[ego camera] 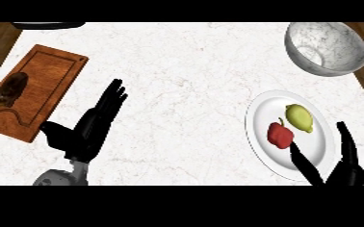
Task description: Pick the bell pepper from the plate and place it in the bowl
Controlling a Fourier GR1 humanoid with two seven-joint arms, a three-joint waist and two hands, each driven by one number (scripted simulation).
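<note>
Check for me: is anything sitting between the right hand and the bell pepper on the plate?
Nothing visible. The right hand is open just below the red bell pepper on the plate; the lemon lies on the pepper's far side, toward the bowl.

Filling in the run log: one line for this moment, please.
phase: reaching | right hand: open, at plate | bell pepper: on plate beside lemon | bowl: empty | left hand: open, idle

It was a kitchen. A pale marbled counter (185,67) filled the view, with wood showing at its edges. On it lay a wooden cutting board (43,89), a marbled bowl (326,48), and a white plate (265,125) bearing a red pepper (279,134) and a lemon (299,117).
</note>
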